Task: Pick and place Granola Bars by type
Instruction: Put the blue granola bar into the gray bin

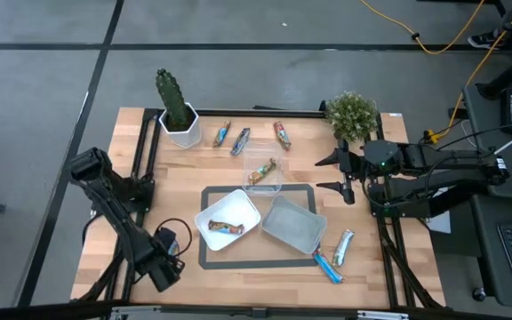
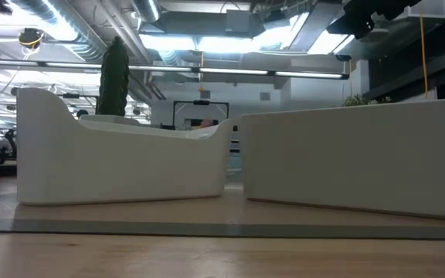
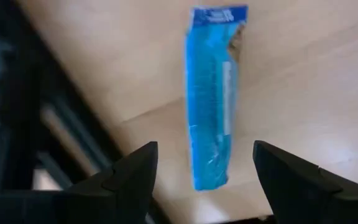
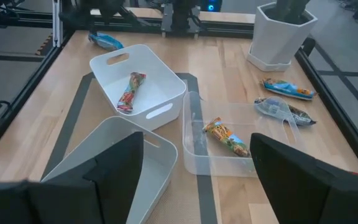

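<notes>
My left gripper (image 1: 163, 262) hangs open over the table's near-left corner. In the left wrist view a blue bar (image 3: 213, 99) lies flat on the wood, its near end between the spread fingers (image 3: 204, 149), untouched. My right gripper (image 1: 345, 173) is open at the right side, level, pointing toward the tubs (image 4: 197, 143). A red-orange bar (image 1: 225, 227) lies in the white tub (image 1: 204, 216). A green-brown bar (image 4: 227, 137) lies in the clear tub (image 1: 278, 182). Blue (image 1: 222, 133), silver (image 1: 240, 140) and red (image 1: 282, 135) bars lie at the far side.
The grey tub (image 1: 309, 233) sits beside the white one on a dark-framed mat. A silver bar (image 1: 343, 246) and a blue bar (image 1: 329, 267) lie near the table's near-right edge. A cactus in a white pot (image 1: 178, 120) and a small bushy plant (image 1: 352, 116) stand at the far edge.
</notes>
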